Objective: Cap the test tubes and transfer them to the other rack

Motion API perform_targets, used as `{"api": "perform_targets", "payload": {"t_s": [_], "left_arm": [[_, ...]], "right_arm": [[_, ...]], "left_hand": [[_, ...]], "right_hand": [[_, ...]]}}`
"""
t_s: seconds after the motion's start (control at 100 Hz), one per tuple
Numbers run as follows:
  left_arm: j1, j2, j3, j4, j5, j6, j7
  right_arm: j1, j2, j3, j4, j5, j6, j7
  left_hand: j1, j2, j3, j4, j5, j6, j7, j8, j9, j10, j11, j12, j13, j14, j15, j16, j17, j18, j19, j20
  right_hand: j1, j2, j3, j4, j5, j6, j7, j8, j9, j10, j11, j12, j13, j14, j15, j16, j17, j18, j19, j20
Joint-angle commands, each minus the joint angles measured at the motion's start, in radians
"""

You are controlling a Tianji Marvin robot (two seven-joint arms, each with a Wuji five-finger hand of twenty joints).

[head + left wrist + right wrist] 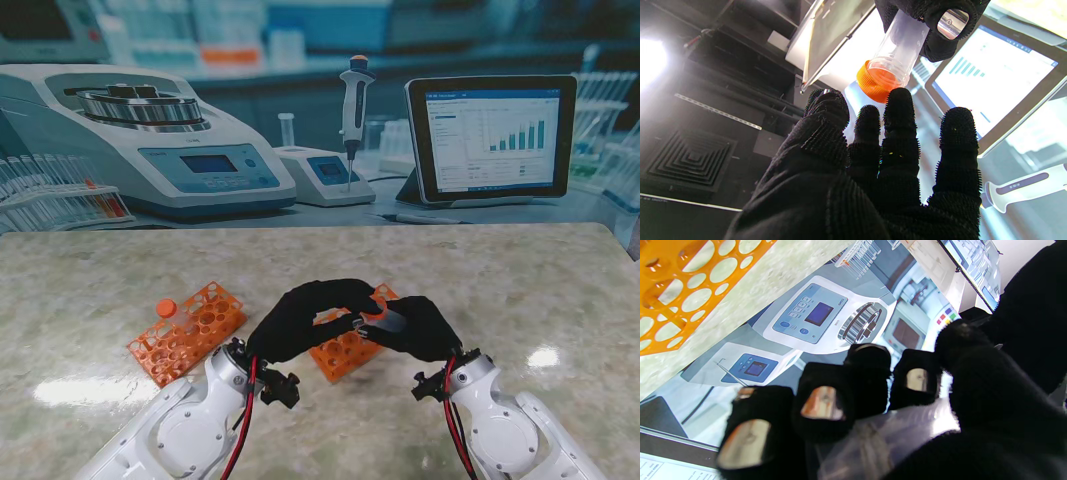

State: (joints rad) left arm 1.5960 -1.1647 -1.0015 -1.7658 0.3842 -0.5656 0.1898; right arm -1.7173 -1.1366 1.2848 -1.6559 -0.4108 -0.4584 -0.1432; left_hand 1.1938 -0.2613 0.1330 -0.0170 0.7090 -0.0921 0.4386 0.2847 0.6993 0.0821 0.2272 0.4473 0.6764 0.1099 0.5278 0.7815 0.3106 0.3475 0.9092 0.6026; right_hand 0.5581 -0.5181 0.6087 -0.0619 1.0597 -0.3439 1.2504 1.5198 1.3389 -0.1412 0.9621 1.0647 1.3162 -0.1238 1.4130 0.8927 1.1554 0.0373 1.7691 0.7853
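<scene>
My right hand [422,328] is shut on a clear test tube [902,46], held above the table over the nearer orange rack [343,352]. In the right wrist view the tube [880,440] lies across the palm under the curled fingers [821,403]. An orange cap [873,83] sits on the tube's end, pointing toward my left hand [300,320]. The left hand [873,166] has its fingers spread, with the fingertips [898,100] just at the cap and not closed around it. A second orange rack [190,330] lies to the left and holds one capped tube [166,308].
A printed lab backdrop with a centrifuge [150,140], a pipette [354,100] and a tablet [490,135] stands along the far table edge. The marble table top [500,280] stretches to the right of the hands.
</scene>
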Motion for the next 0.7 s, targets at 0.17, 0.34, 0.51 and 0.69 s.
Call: {"api": "perform_targets", "payload": {"t_s": [0.17,0.34,0.51,0.69], "left_arm": [[0.008,0.005,-0.007,-0.003,-0.001,0.01,-0.012],[0.014,0.009,-0.015,0.0,0.001,0.012,-0.022],[0.023,0.013,-0.024,0.0,0.006,0.01,-0.031],[0.024,0.017,-0.026,0.0,0.008,0.009,-0.042]], "right_arm": [[-0.005,-0.004,-0.003,-0.001,0.001,0.003,0.002],[-0.005,-0.004,-0.002,0.0,-0.001,0.004,0.0],[-0.004,-0.005,-0.002,0.001,-0.002,0.004,-0.002],[-0.004,-0.005,-0.001,0.001,-0.003,0.003,-0.003]], "left_hand": [[0.002,0.035,-0.015,0.024,-0.009,0.013,-0.026,-0.004,-0.024,-0.037,0.003,-0.01,-0.016,-0.017,0.003,-0.011,-0.013,0.007,0.021,0.043],[0.006,0.033,-0.02,0.025,0.004,0.02,-0.02,0.006,-0.016,-0.039,0.011,-0.005,-0.015,-0.015,0.005,-0.009,-0.015,0.008,0.019,0.044],[0.011,0.031,-0.027,0.026,0.019,0.024,-0.01,0.018,-0.007,-0.043,0.02,0.006,-0.011,-0.013,0.005,-0.009,-0.015,0.012,0.018,0.046],[0.018,0.036,-0.043,0.029,0.032,0.028,-0.005,0.023,0.001,-0.042,0.02,0.055,-0.011,-0.011,0.003,-0.01,-0.019,0.015,0.012,0.047]], "right_hand": [[0.026,0.04,0.004,0.006,0.03,-0.071,0.061,0.04,0.024,0.012,0.009,0.001,0.006,-0.039,0.075,0.03,0.024,-0.03,0.121,0.004],[0.026,0.042,0.004,0.006,0.031,-0.07,0.061,0.039,0.022,0.011,0.009,0.001,0.006,-0.039,0.075,0.03,0.024,-0.03,0.121,0.004],[0.026,0.04,0.004,0.007,0.029,-0.072,0.061,0.039,0.023,0.01,0.009,0.001,0.006,-0.039,0.075,0.03,0.024,-0.03,0.121,0.004],[0.026,0.041,0.004,0.006,0.029,-0.073,0.061,0.039,0.022,0.011,0.009,0.001,0.006,-0.039,0.075,0.03,0.024,-0.03,0.121,0.004]]}}
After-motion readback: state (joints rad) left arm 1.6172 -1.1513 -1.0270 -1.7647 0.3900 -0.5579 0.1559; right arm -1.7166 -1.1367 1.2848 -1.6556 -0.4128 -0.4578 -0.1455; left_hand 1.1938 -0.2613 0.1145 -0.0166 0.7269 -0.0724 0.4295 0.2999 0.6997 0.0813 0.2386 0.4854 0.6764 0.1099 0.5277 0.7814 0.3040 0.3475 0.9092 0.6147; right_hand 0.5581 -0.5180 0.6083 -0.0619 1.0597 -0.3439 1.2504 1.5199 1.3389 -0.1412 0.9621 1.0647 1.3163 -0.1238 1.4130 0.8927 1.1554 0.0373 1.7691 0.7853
